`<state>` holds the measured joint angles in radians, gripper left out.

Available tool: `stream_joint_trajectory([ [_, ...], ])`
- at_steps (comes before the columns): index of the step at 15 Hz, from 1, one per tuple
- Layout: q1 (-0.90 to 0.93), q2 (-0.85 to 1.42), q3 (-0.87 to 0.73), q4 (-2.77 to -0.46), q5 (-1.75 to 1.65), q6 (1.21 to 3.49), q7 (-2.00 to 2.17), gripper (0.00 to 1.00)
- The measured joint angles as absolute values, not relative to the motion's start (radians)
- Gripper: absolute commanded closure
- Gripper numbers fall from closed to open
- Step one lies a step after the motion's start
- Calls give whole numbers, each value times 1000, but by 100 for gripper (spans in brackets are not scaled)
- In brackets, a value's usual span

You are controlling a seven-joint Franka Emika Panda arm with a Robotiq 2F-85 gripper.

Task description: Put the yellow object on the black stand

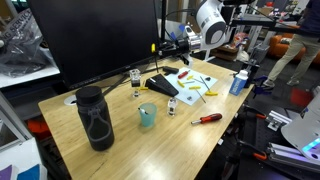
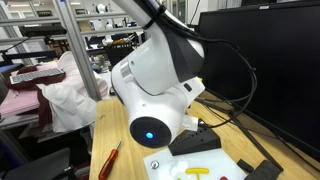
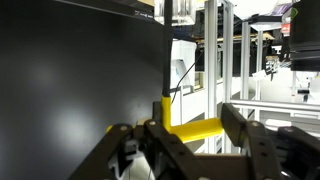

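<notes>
My gripper (image 3: 193,130) is shut on the yellow object (image 3: 198,127), a slim bright yellow bar with an upright leg at one end. In an exterior view the gripper (image 1: 166,46) holds the yellow object (image 1: 157,46) high in the air, in front of the dark monitor and above the table's far side. The black stand (image 1: 160,86) lies on the wooden table (image 1: 120,150) below the gripper, well apart from it. In an exterior view the white arm body (image 2: 155,90) fills the picture and hides the gripper.
A big black monitor (image 1: 90,40) stands at the table's back. A black water bottle (image 1: 95,118), a teal cup (image 1: 147,115), a red-handled screwdriver (image 1: 207,118), small bottles and a white board (image 1: 190,85) with yellow pieces are on the table. A blue bottle (image 1: 238,82) stands near the edge.
</notes>
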<state>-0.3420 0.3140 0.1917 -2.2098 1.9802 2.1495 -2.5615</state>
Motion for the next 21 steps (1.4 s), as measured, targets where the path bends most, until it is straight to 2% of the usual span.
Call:
stream_joint_trajectory([
  [4, -229, 330, 55, -2210, 1984, 2089, -2528, 64],
  [9, -197, 380, -51, -2179, 1998, 1957, -2512, 64],
  [21, -166, 566, -114, -2010, 1998, 1903, -2440, 64],
])
